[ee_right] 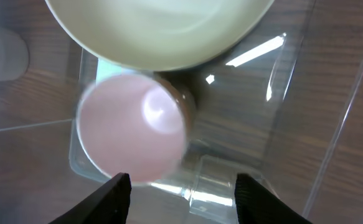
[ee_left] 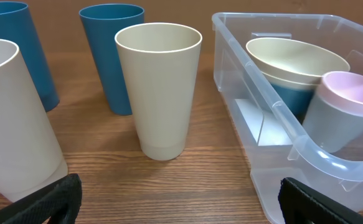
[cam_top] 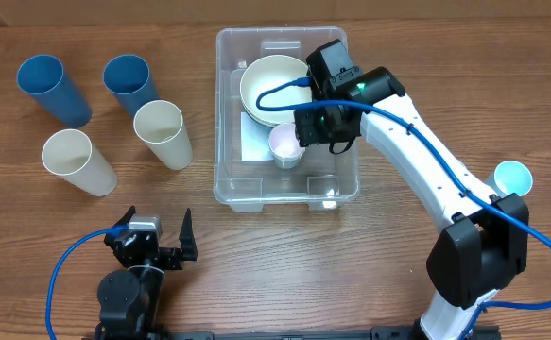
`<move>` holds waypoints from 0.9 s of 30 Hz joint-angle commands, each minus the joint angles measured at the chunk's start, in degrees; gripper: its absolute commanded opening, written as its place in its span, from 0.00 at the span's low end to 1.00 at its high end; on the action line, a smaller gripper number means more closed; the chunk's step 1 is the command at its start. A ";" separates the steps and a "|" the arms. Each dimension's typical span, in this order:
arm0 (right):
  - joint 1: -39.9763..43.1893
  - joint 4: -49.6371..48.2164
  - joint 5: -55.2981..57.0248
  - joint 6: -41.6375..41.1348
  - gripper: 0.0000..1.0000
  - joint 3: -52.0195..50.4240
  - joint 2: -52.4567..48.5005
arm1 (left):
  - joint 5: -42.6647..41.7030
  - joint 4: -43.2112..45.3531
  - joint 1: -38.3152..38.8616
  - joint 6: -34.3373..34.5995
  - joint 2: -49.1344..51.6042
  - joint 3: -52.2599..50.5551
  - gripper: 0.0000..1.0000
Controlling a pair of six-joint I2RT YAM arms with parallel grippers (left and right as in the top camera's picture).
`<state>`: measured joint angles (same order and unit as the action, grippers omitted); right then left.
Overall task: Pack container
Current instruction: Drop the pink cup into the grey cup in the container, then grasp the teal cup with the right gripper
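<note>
The clear plastic container [cam_top: 222, 113] stands at the table's middle. Inside it are a cream bowl [cam_top: 273, 87] stacked on a blue bowl [ee_left: 290, 98] and a pink cup [cam_top: 285, 144] near the front. My right gripper [cam_top: 324, 132] hovers over the container, just right of the pink cup. In the right wrist view it [ee_right: 182, 199] is open and empty, with the blurred pink cup [ee_right: 131, 127] and the cream bowl [ee_right: 159, 31] below it. My left gripper [cam_top: 157, 247] is open and empty near the front edge, and shows the same in its wrist view [ee_left: 181, 202].
Two blue cups [cam_top: 53, 90] [cam_top: 130, 83] and two cream cups [cam_top: 162, 134] [cam_top: 77, 161] stand left of the container. A light blue cup [cam_top: 513, 177] stands at the far right. In the left wrist view a cream cup [ee_left: 159, 87] stands ahead, beside the container's wall [ee_left: 262, 118].
</note>
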<state>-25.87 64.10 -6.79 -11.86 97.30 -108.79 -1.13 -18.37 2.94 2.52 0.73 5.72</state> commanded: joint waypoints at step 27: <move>40.26 24.20 7.58 -9.42 0.56 -0.98 2.29 | -0.83 0.15 -0.35 -1.09 -0.48 -0.17 1.00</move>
<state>13.80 90.26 0.45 -20.38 99.50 -107.72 -1.13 -18.35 2.94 2.52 0.73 5.72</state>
